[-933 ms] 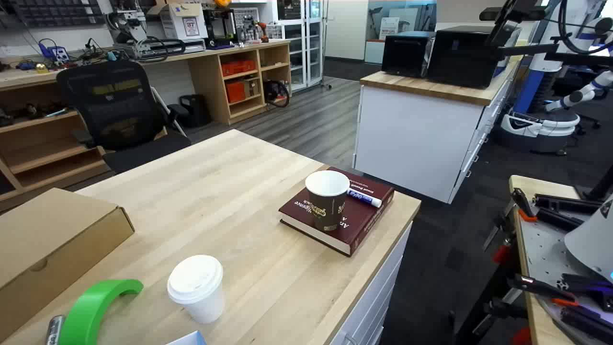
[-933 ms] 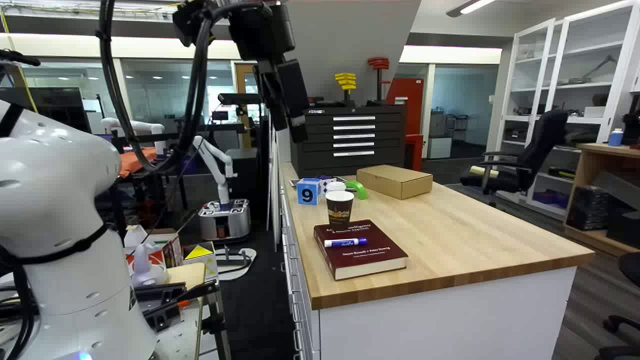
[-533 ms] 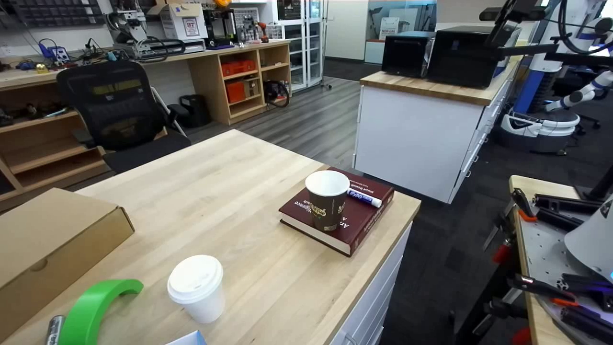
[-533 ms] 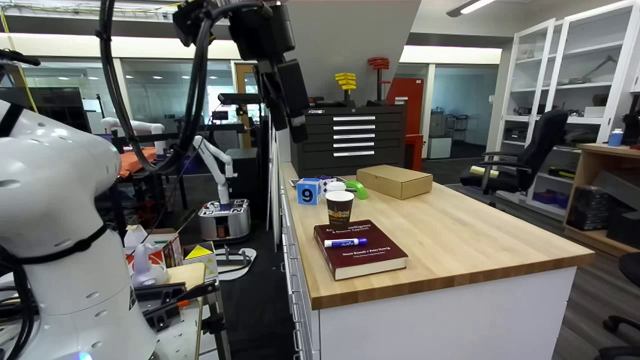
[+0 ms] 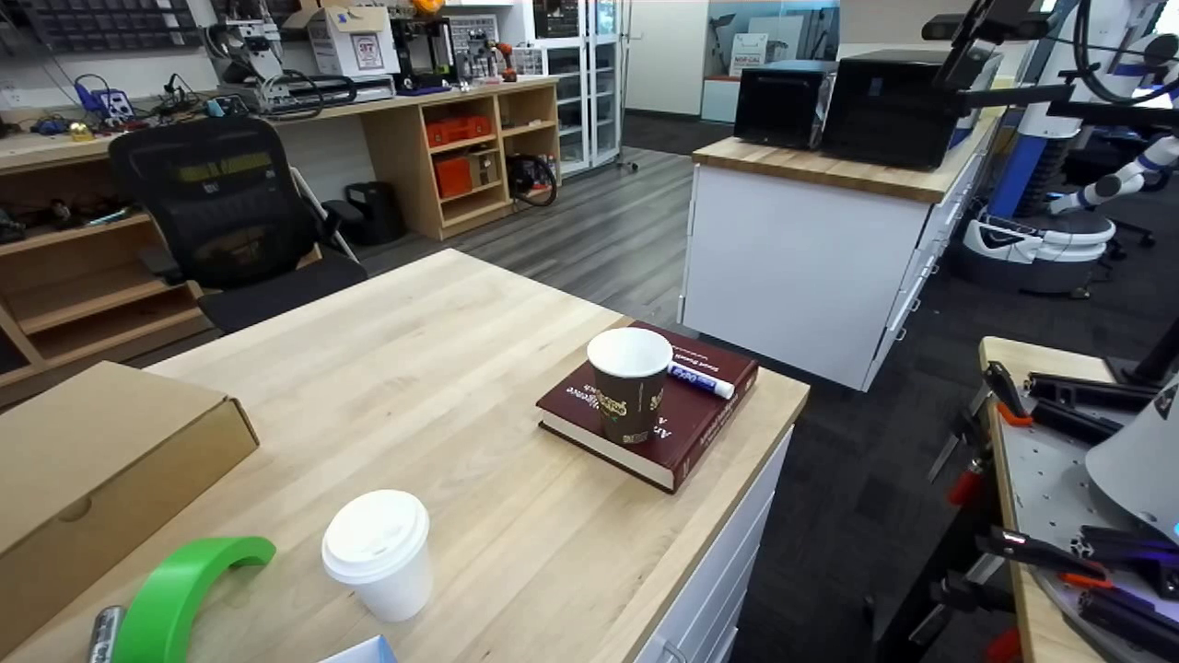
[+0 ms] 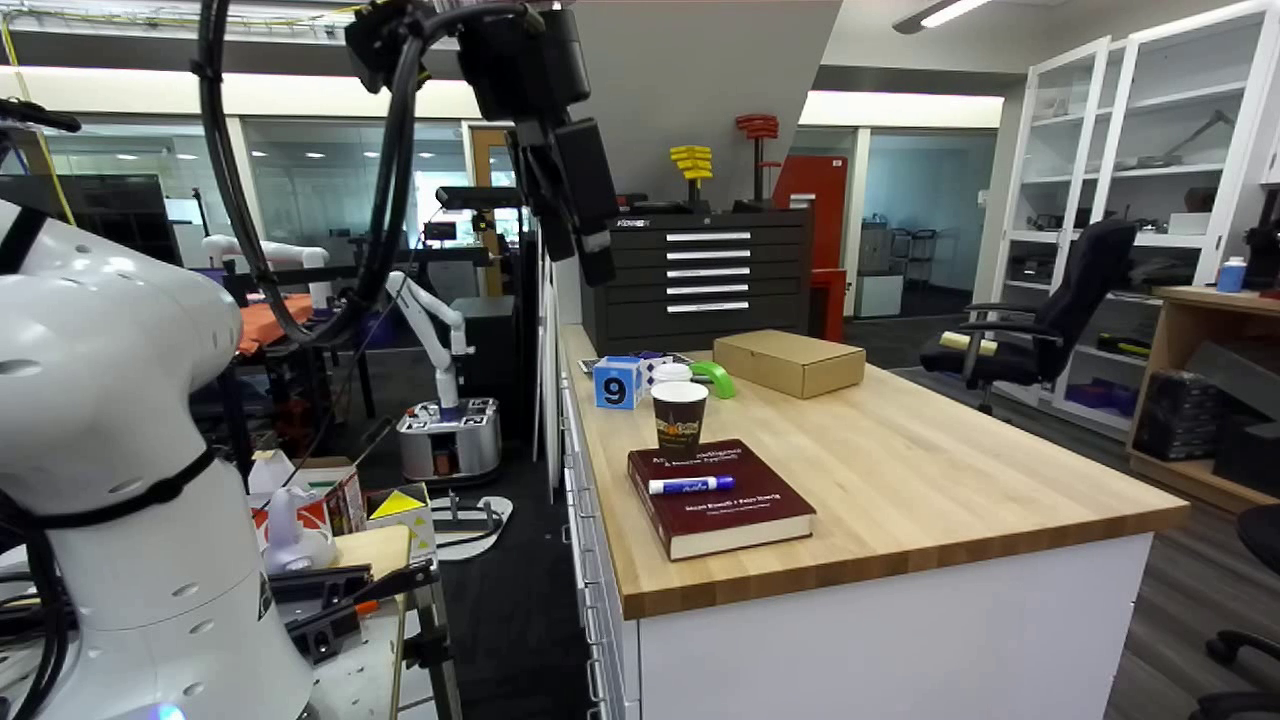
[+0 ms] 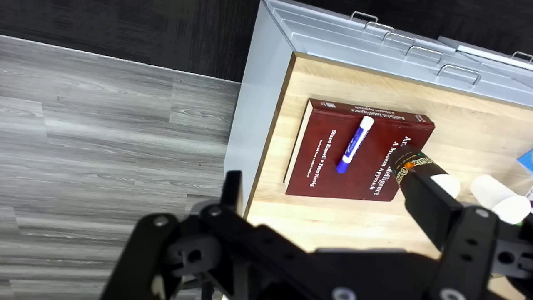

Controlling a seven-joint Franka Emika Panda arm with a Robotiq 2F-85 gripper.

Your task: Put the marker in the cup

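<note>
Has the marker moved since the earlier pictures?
No: in both exterior views the marker lies at the same spot on the maroon book, unshifted against the table's edge.

You are seeing a thick maroon hardback book (image 7: 374,152), smooth-covered. On it, the slim white-and-purple plastic marker (image 7: 354,142) and the round brown, white-rimmed paper cup (image 5: 630,403) are looking smooth. Under the book, the pale flat wooden tabletop (image 6: 930,460) is showing smooth grain. Well apart from the book, the flat tan cardboard box (image 6: 790,364) is looking matt, and your rounded white robot arm (image 6: 110,350) is looking glossy.
</note>
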